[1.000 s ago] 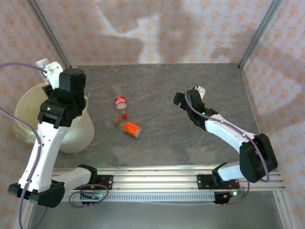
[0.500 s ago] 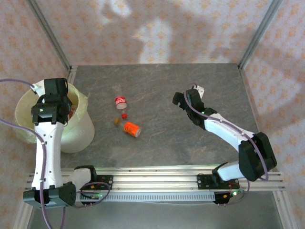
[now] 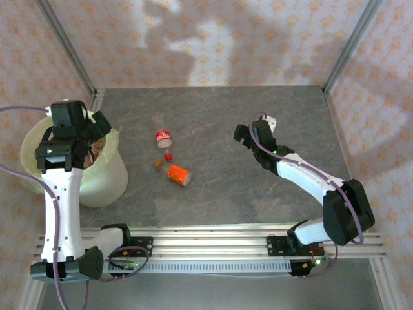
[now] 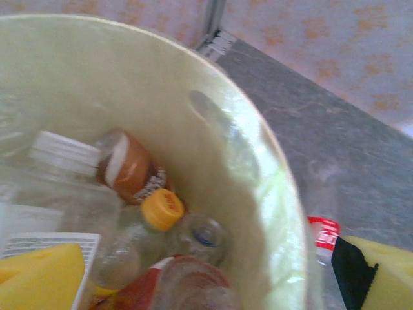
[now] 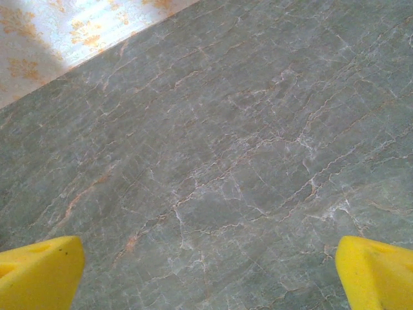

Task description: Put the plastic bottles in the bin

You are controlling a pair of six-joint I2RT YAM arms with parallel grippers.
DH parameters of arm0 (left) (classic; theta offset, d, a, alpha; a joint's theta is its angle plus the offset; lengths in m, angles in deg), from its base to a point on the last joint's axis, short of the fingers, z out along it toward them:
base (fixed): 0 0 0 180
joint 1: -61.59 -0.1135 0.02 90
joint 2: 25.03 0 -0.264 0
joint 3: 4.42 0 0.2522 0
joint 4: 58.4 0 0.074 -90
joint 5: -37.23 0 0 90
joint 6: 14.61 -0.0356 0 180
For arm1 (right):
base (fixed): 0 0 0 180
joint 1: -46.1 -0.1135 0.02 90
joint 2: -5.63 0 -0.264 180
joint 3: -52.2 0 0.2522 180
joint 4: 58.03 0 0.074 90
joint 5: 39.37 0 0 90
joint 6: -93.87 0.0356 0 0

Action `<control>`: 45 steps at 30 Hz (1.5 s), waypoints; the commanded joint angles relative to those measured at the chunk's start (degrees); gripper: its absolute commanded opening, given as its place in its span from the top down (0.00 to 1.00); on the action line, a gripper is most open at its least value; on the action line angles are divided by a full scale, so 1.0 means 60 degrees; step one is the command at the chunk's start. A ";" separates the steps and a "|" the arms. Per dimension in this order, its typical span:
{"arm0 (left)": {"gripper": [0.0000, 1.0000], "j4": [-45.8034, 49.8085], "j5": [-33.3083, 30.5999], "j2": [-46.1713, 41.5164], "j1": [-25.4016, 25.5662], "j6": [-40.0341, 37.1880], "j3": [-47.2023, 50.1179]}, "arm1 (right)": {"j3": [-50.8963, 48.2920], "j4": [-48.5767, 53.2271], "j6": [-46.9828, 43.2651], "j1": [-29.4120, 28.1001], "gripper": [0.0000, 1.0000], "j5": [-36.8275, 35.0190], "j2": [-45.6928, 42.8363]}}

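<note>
Moved since a second ago: left gripper [image 4: 206, 271] brought over bin [image 3: 106, 184] mouth, fingers now spread wide, nothing held. Bottles seen lying inside bin: brown bottle [image 4: 129, 171], orange-capped bottle [image 4: 161, 210], white-capped clear bottle [image 4: 61, 155]. Two more left on table [image 3: 258, 194] right of bin, apart from it: red-labelled bottle [image 3: 164, 137], orange bottle [image 3: 179, 174], red cap [image 3: 168, 156] lying between. Right gripper [image 5: 206, 271] unmoved, fingers held wide over bare table, nothing gripped.
</note>
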 commanded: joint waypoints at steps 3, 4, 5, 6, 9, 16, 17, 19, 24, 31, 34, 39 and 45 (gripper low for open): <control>0.00 -0.0565 0.1610 -0.0097 0.0082 0.0534 -0.0269 | -0.0019 -0.0327 -0.0332 0.0094 0.00 -0.0038 -0.0159; 0.00 -0.0642 0.1834 -0.0053 0.0219 0.0698 -0.0285 | -0.0059 -0.0439 -0.0435 0.0094 0.01 0.0101 -0.0172; 0.00 -0.0759 0.1947 -0.0011 0.0447 0.0845 -0.0289 | -0.0119 -0.0604 -0.0571 0.0094 0.01 0.0257 -0.0226; 0.00 -0.0877 0.1874 0.0007 0.0819 0.0993 -0.0289 | -0.0235 -0.0907 -0.0751 0.0094 0.01 0.0555 -0.0317; 0.00 -0.1244 0.0993 0.0094 0.2164 0.1415 -0.0289 | -0.0741 -0.2188 -0.1520 0.0094 0.01 0.1746 -0.0579; 0.00 -0.2108 -0.0774 0.0438 0.4385 0.2730 0.0323 | -0.0928 -0.2626 -0.2540 0.0094 0.01 0.2908 -0.0855; 0.00 -0.2303 -0.0927 0.0481 0.4661 0.2940 0.0503 | -0.0928 -0.2594 -0.2591 0.0094 0.01 0.2859 -0.0894; 0.00 -0.2555 -0.1367 0.0602 0.5236 0.3469 0.0814 | -0.0924 -0.2456 -0.2610 0.0087 0.01 0.2679 -0.0945; 0.00 -0.2665 -0.2639 0.1158 0.6744 0.5979 0.1904 | -0.1184 -0.2878 -0.3044 0.0093 0.01 0.3501 -0.1168; 0.00 -0.2309 -0.2579 0.2167 0.7733 0.9326 0.3362 | -0.1673 -0.3454 -0.5111 0.0061 0.00 0.6327 -0.1744; 0.00 -0.2825 -0.2114 0.2281 0.7792 1.0234 0.4190 | -0.1703 -0.3364 -0.5460 0.0045 0.00 0.6412 -0.1932; 0.02 -0.3310 -0.1671 0.2714 0.7928 1.1288 0.4897 | -0.1733 -0.3296 -0.5690 0.0032 0.00 0.6633 -0.1935; 0.04 -0.4233 -0.1085 0.3665 0.7962 1.1986 0.5207 | -0.1650 -0.2750 -0.6750 -0.0117 0.00 0.7981 -0.1931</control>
